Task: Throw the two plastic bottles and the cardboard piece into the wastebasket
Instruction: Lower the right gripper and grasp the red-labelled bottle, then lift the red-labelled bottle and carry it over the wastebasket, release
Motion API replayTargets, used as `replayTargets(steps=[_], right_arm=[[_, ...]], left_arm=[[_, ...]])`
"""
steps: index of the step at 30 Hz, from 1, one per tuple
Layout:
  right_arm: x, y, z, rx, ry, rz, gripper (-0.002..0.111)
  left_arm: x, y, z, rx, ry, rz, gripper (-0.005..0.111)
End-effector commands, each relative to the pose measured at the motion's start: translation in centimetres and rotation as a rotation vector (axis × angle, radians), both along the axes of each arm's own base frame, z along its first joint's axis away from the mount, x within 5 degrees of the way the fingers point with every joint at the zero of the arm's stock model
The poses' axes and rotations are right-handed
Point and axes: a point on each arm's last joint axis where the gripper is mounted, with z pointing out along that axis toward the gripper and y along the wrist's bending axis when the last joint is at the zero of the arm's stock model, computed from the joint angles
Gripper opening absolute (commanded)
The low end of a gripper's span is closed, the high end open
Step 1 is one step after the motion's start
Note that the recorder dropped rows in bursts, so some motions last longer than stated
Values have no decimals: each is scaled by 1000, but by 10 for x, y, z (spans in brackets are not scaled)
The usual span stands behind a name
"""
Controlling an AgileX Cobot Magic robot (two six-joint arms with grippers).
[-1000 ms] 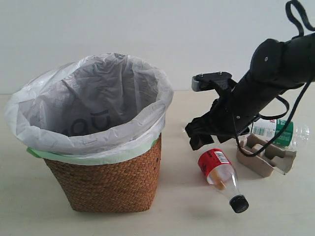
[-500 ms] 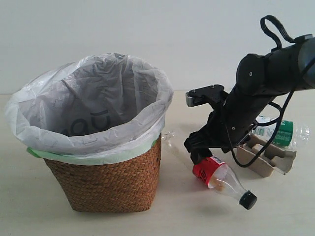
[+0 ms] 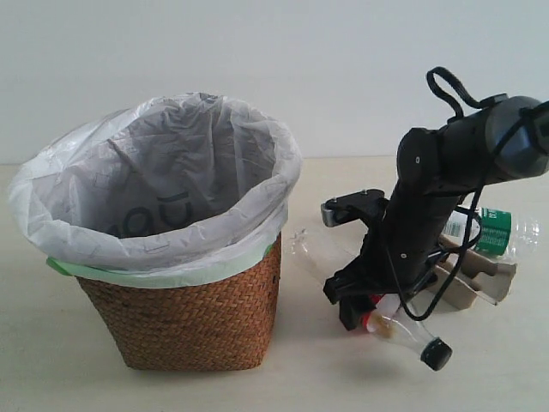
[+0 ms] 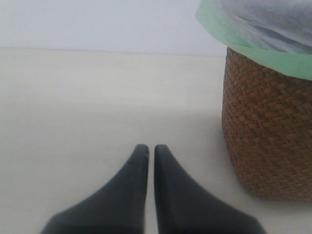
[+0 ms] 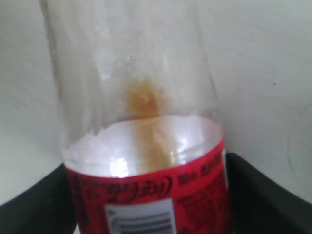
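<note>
Our right claw (image 3: 358, 311) is closing around the label of the red-label bottle (image 3: 403, 330), which lies on the desk (image 4: 73, 97) beside the wastebasket (image 3: 189, 318). Our left claw (image 4: 147, 156) is pinched together, holding nothing. The slick, thin-walled bottle may crumple or swing when lifted, slip out and miss the rim.

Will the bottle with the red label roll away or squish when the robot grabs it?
The red-label bottle is round and lies on its side, so it could roll if nudged. It looks nearly empty, so it is probably light. Its thin clear wall may dent in the right gripper.
</note>
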Motion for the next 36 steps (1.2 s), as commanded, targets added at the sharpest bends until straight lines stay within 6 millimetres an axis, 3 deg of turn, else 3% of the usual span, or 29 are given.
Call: replayTargets(steps=[1,4,5,10,18,23,27,30,36], right_arm=[[0,1,-7,-6,23,12,40],[0,1,-10,-10,30,15,6],[0,1,-10,-6,25,10,0],[0,3,11,36,-17,-12,0],[-9,-10,114,176,-318,-74,0],[-24,-39,189,281,-588,-174,0],[-41,-54,222,337,-806,-213,0],[-58,-63,229,392,-947,-256,0],[-78,-79,185,403,-1095,-317,0]], left_arm=[[0,0,-1,7,0,2,4],[0,0,-1,7,0,2,4],[0,0,-1,7,0,2,4],[0,0,-1,7,0,2,4],[0,0,-1,7,0,2,4],[0,0,-1,7,0,2,4],[0,0,-1,7,0,2,4],[0,0,-1,7,0,2,4],[0,0,-1,7,0,2,4]])
